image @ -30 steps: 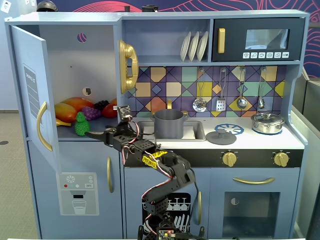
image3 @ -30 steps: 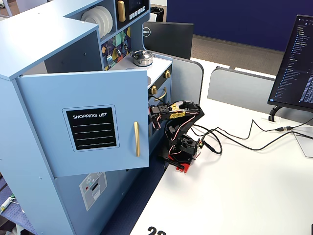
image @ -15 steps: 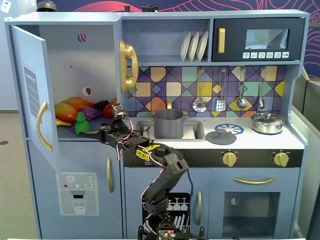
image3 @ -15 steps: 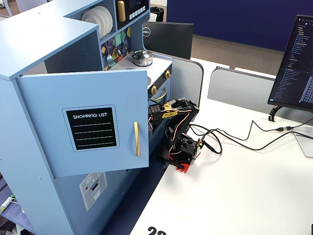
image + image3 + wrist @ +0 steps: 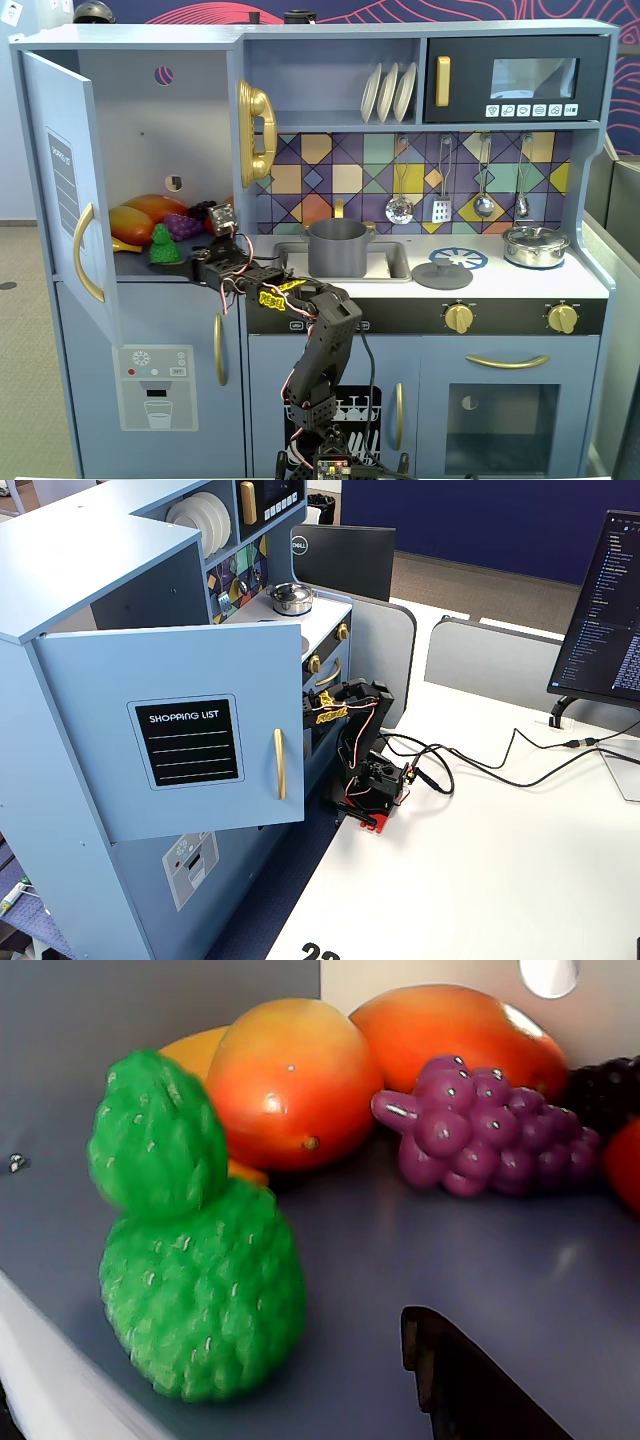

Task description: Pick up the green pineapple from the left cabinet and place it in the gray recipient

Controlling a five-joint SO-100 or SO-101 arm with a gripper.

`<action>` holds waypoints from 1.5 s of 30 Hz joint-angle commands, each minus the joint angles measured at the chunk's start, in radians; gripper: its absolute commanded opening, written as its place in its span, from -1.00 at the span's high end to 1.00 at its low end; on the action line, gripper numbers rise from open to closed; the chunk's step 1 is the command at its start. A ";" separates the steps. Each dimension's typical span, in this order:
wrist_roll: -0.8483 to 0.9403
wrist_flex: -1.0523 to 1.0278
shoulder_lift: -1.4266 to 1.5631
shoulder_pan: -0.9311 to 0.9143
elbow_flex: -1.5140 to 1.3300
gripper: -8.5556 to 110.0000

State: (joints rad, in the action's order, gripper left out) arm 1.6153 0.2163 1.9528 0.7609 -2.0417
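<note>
The cabinet (image 5: 150, 150) is standing at the left end of the toy kitchen with its door (image 5: 62, 190) swung wide, and the same door (image 5: 180, 730) is filling the side-on fixed view and hiding the shelf there. The arm (image 5: 320, 340) is rising in front of the kitchen and reaching left along the counter edge into the cabinet opening. The pot (image 5: 338, 248) is sitting in the sink at the middle of the counter, well apart from the cabinet. On the shelf, two mangoes (image 5: 290, 1080) are lying toward the back wall, with the grapes (image 5: 480, 1125) just beside them on the right in the wrist view. The pineapple (image 5: 195, 1250) is standing upright near the front edge of the shelf, in front of the mangoes and left of the grapes; from the front it (image 5: 162, 245) is showing just left of the gripper (image 5: 197, 262). The gripper is holding nothing and is not touching the pineapple. Only one dark finger (image 5: 470, 1385) is entering the wrist view at the bottom, right of the pineapple with bare shelf between them, so I cannot tell how far the jaws are standing apart.
</note>
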 commanded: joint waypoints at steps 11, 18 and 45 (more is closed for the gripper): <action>0.005 0.021 -0.150 0.032 0.249 0.08; -0.014 0.000 -0.222 0.044 0.333 0.10; 0.304 0.153 0.137 0.137 0.307 0.86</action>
State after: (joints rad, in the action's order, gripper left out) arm 1.9083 0.3129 1.8653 0.9020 -1.7227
